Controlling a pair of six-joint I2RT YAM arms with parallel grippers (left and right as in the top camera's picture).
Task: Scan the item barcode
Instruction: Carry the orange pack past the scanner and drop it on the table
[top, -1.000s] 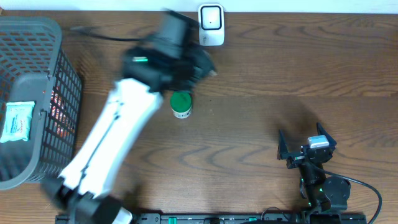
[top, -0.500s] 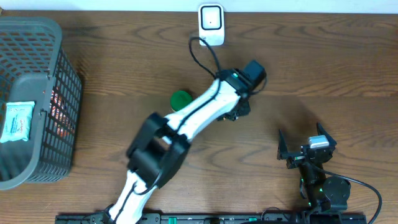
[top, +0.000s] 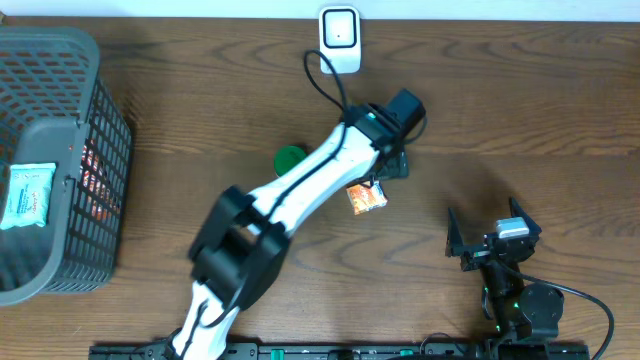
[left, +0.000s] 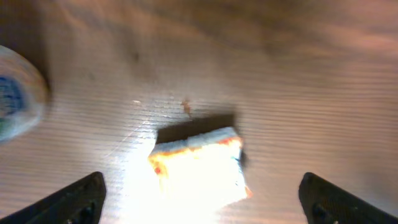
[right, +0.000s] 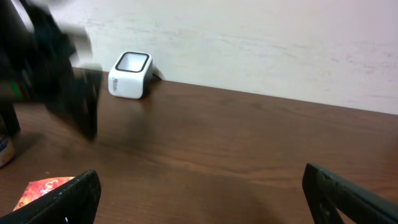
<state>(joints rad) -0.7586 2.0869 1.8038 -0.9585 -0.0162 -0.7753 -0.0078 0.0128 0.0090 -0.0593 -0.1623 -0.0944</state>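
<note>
The item, a small orange and white packet (top: 366, 197), lies flat on the wooden table. In the left wrist view the packet (left: 199, 165) is washed out by glare and sits just beyond my left gripper (left: 202, 202), which is open with nothing between its fingers. The white barcode scanner (top: 340, 38) stands at the table's far edge, up and left of the packet. My right gripper (right: 199, 199) rests open and empty at the near right. From there the packet (right: 43, 190) shows at the lower left and the scanner (right: 129, 66) by the wall.
A green-lidded tub (top: 290, 158) stands left of my left arm (top: 320, 180). A grey plastic basket (top: 90, 60) with packaged goods fills the left end. The left arm's black cable (top: 325, 85) loops up towards the scanner.
My left arm came down to the right of the green tub. Its gripper then opened and the packet dropped onto the table. The right arm stayed still.
</note>
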